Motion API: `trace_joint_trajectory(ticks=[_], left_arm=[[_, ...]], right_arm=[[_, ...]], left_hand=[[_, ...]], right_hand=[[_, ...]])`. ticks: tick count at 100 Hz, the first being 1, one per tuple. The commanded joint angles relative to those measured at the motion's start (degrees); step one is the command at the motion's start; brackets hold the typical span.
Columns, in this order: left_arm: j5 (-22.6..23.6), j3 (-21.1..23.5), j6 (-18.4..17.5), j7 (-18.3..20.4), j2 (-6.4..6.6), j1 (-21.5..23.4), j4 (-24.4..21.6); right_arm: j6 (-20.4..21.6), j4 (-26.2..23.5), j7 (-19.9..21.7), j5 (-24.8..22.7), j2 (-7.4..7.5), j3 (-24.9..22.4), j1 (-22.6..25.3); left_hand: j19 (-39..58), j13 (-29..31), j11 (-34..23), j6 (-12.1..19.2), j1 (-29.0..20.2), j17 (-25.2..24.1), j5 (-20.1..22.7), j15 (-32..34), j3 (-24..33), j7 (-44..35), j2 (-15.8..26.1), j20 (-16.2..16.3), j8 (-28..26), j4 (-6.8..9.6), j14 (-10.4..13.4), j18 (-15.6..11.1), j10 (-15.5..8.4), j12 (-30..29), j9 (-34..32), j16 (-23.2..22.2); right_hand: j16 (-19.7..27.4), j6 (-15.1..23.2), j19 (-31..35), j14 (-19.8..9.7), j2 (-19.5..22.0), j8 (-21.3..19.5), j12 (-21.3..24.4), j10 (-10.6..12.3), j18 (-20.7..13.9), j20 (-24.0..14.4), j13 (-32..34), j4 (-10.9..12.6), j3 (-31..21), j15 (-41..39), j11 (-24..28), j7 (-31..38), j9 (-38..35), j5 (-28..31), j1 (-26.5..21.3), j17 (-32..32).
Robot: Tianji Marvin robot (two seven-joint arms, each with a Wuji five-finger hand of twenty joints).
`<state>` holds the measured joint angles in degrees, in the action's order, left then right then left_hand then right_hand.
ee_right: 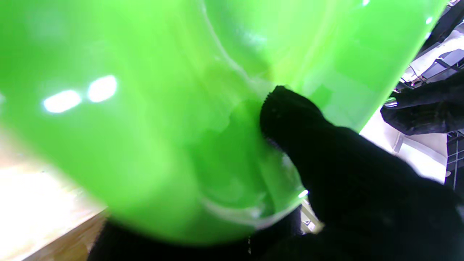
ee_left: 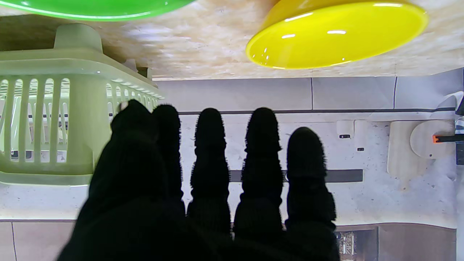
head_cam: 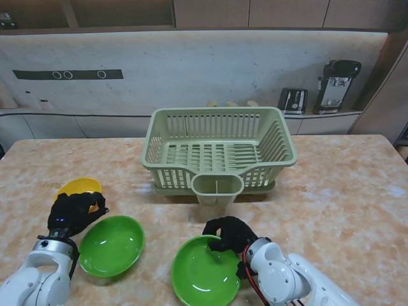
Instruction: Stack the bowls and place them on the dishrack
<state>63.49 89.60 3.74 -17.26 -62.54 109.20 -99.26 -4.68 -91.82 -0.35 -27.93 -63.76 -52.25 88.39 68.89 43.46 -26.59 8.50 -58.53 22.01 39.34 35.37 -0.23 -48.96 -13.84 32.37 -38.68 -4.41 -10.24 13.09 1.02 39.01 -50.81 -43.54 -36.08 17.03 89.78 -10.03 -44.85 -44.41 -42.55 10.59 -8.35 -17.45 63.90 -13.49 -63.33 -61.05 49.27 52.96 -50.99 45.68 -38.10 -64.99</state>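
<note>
Right hand [head_cam: 231, 234] clamps the near green bowl's [head_cam: 204, 280] rim; left hand [head_cam: 73, 212], fingers apart, hovers empty.

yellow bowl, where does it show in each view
Stand view: the yellow bowl sits at far left, partly behind the left hand.
Left wrist view: it fills the upper right, beyond the fingertips.
Right wrist view: not in it.
Shared landmark: the dishrack.

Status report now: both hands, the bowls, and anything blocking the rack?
Right hand shut on near green bowl. Left hand open, beside yellow bowl. Second green bowl on table. Rack unblocked.
</note>
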Motion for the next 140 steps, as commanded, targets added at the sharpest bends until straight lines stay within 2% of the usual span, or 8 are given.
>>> trace_joint_trajectory(ticks=[1, 39, 55, 72, 109, 121, 128, 140], left_arm=[[0.0, 0.1, -0.2, 0.7, -0.14, 0.4, -0.3], [0.1, 0.1, -0.2, 0.6, -0.14, 0.4, -0.3], [0.1, 0.1, -0.4, 0.4, -0.13, 0.4, -0.3], [0.1, 0.1, -0.4, 0.4, -0.13, 0.4, -0.2], [0.1, 0.1, -0.5, 0.4, -0.13, 0.4, -0.2], [0.1, 0.1, -0.5, 0.5, -0.13, 0.5, -0.2], [0.1, 0.1, -0.5, 0.5, -0.13, 0.5, -0.2], [0.0, 0.1, -0.6, 0.6, -0.11, 0.4, -0.3]], right_arm=[[-0.6, 0.5, 0.5, 0.1, -0.66, 0.3, -0.1], [-3.3, 2.1, -0.1, 0.4, -1.07, 1.0, -1.4], [-4.9, 2.1, 0.6, 0.1, -0.93, 1.1, -1.7], [-6.2, 2.1, 0.7, -0.2, -0.94, 1.1, -1.7], [-8.0, 1.7, -0.1, -1.8, -0.93, 0.5, -1.0], [-8.4, 1.1, 0.1, -2.9, -0.68, -0.2, -0.3], [-8.7, 0.8, 0.0, -3.8, -0.57, -0.7, 0.2], [-9.3, -0.5, 0.6, -5.0, -0.20, -2.1, 1.3]], left_hand=[[-0.1, 0.4, -0.4, -0.2, -1.5, -0.6, 0.7, -0.2, -0.6, 0.5, 2.0, 0.4, 0.3, 0.38, -0.9, 1.1, 0.6, -0.6, -0.1, 0.3], [-0.2, 0.4, -0.4, -0.2, -1.5, -0.6, 0.6, -0.1, -0.6, 0.5, 2.1, 0.4, 0.3, 0.38, -0.9, 1.1, 0.6, -0.5, -0.1, 0.3], [-0.1, 0.4, -0.4, -0.2, -1.5, -0.6, 0.6, -0.1, -0.6, 0.6, 2.1, 0.4, 0.3, 0.37, -0.9, 1.2, 0.6, -0.5, -0.1, 0.3], [-0.2, 0.4, -0.4, -0.1, -1.5, -0.7, 0.6, -0.1, -0.6, 0.6, 2.1, 0.4, 0.3, 0.37, -0.9, 1.1, 0.6, -0.5, -0.1, 0.3], [-0.2, 0.4, -0.4, -0.2, -1.5, -0.6, 0.6, -0.2, -0.6, 0.6, 2.1, 0.4, 0.3, 0.37, -0.9, 1.2, 0.6, -0.6, -0.1, 0.3], [-0.2, 0.4, -0.4, -0.2, -1.4, -0.6, 0.6, -0.2, -0.7, 0.6, 2.1, 0.4, 0.3, 0.37, -0.9, 1.2, 0.6, -0.6, -0.1, 0.3], [-0.2, 0.4, -0.4, -0.2, -1.5, -0.6, 0.6, -0.2, -0.6, 0.5, 2.1, 0.4, 0.3, 0.38, -0.9, 1.2, 0.6, -0.6, -0.1, 0.3], [-0.2, 0.4, -0.3, -0.1, -1.5, -0.6, 0.6, -0.2, -0.7, 0.6, 2.1, 0.4, 0.3, 0.37, -1.0, 1.2, 0.6, -0.6, -0.1, 0.3]], right_hand=[[1.1, 5.0, 0.6, -5.1, 9.4, 1.3, 0.9, -0.2, -5.3, 0.9, 3.8, 4.8, -6.1, 0.0, 1.0, 4.3, 1.8, 3.3, -5.4, 0.5], [4.4, 4.8, -2.8, -2.9, 11.0, 5.2, 2.5, -0.8, -0.6, 5.2, 0.9, 5.4, -3.5, 2.5, 0.7, 4.5, 3.6, 0.4, -3.7, 1.6], [7.8, 5.2, -7.1, -0.1, 12.2, 9.6, 4.1, -1.8, 3.5, 10.1, -3.2, 6.4, -0.6, 5.9, -0.4, 6.0, 6.4, -4.1, 0.6, 3.2], [9.0, 3.6, -9.3, 1.7, 13.0, 11.8, 5.3, -2.5, 5.8, 11.7, -6.4, 7.2, 1.5, 9.3, -1.4, 5.9, 8.4, -6.4, 4.6, 6.0], [11.3, -3.8, -12.3, 5.1, 12.4, 19.8, 11.2, -3.8, 11.1, 10.2, -11.7, 8.1, 8.1, 15.7, -2.9, 0.6, 11.9, -8.1, 15.5, 13.1], [12.5, -7.1, -14.6, 6.4, 16.0, 18.2, 13.9, -4.6, 13.9, 7.9, -14.6, 10.4, 10.8, 18.9, -4.7, -7.1, 13.3, -6.7, 20.1, 17.1], [13.0, -8.5, -15.9, 7.2, 18.4, 14.6, 15.4, -4.8, 15.4, 6.1, -16.1, 13.0, 12.9, 20.9, -6.0, -11.9, 14.3, -6.2, 22.2, 19.7], [13.7, -8.9, -17.4, 8.6, 19.2, 13.6, 16.6, -5.0, 17.5, 5.3, -18.6, 12.9, 14.9, 22.9, -7.7, -14.3, 15.3, -7.0, 23.8, 24.0]])
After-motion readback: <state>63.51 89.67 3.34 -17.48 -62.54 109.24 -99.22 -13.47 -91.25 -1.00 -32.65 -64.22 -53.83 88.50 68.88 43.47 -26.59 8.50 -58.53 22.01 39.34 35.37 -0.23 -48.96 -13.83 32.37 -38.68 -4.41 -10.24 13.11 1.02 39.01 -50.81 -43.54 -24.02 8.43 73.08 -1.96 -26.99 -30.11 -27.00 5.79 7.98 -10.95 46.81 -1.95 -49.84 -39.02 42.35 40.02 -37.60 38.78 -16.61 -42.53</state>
